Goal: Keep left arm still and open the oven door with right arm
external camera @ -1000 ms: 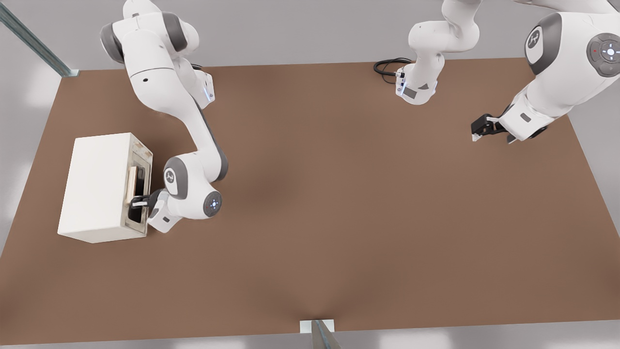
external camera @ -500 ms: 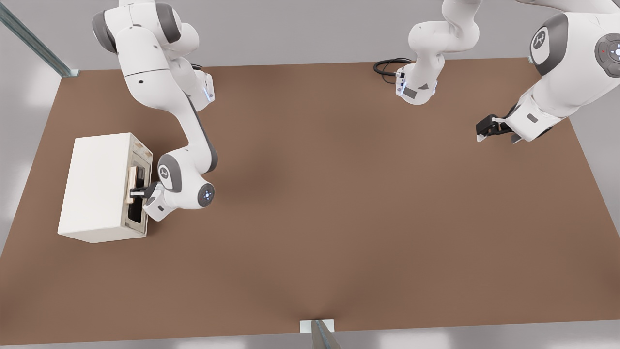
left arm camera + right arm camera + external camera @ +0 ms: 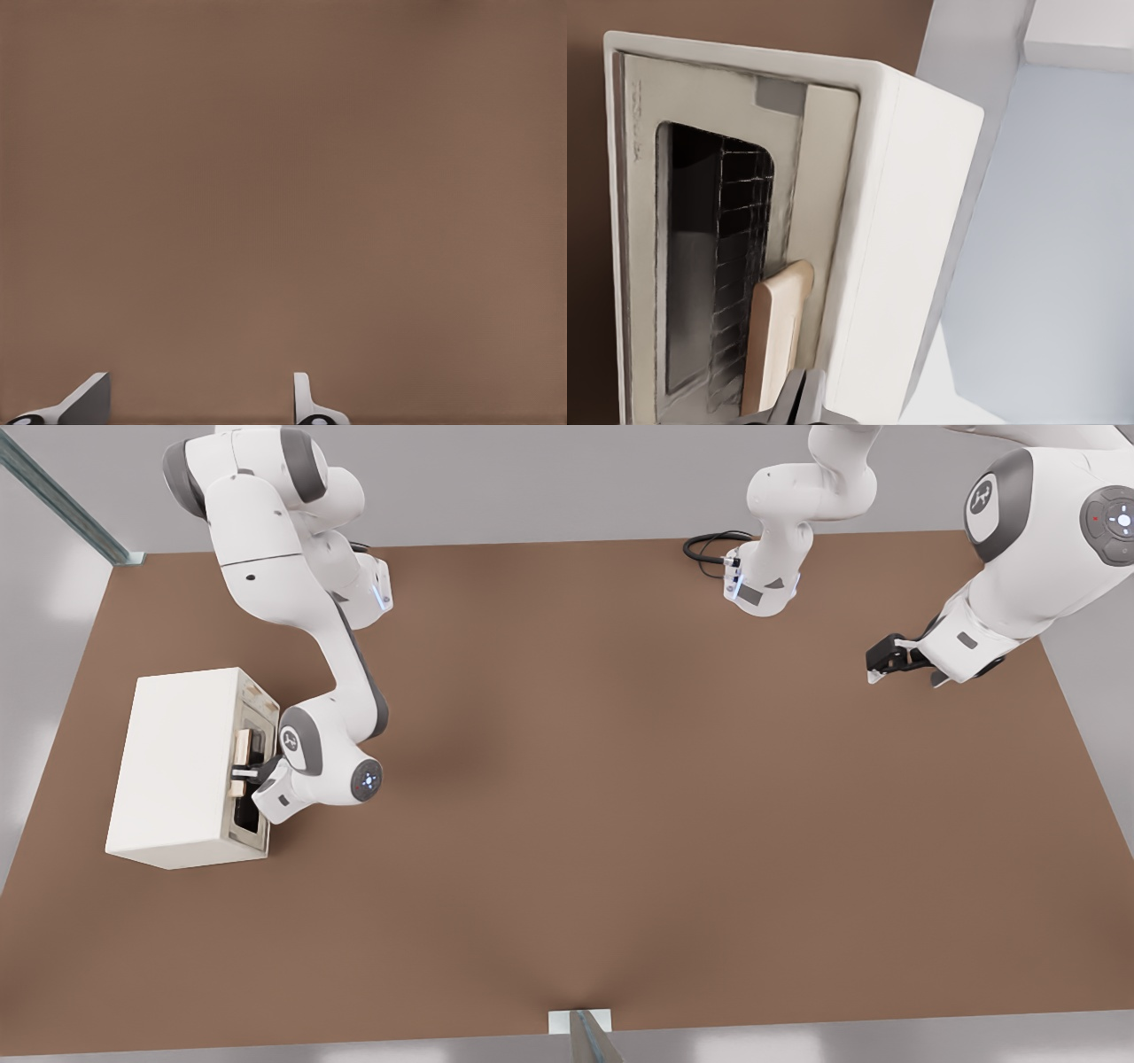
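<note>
Front view has the oven door [image 3: 252, 779] shut at the bench's [image 3: 620, 824] left, its stiff, hinged tan handle [image 3: 240, 763] met by the pincer [image 3: 239, 773], whose opening can't be told.

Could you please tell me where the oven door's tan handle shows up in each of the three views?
Front view: the handle is on the oven door at the front view's left, with the right arm's claw at it.
Right wrist view: the handle lies beside the dark window.
Left wrist view: not in it; only table.
Shared landmark: the cream oven door.
</note>
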You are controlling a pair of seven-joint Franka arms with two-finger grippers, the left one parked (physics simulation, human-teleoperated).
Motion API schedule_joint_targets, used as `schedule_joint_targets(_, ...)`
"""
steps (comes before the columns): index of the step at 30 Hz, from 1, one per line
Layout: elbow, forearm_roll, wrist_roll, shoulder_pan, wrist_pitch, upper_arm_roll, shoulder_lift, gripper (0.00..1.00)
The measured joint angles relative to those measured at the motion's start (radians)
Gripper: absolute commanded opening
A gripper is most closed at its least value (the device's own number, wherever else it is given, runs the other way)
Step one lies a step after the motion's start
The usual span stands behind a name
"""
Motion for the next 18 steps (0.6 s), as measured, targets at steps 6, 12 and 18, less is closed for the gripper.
schedule_joint_targets(6, -0.013, 0.000, 0.025, -0.009, -0.001, -0.001, 0.011, 0.21)
schedule_joint_targets(12, -0.032, 0.000, 0.046, -0.007, -0.003, 0.001, 0.013, 0.21)
schedule_joint_targets(18, 0.040, 0.016, 0.059, 0.036, -0.008, 0.008, 0.014, 0.21)
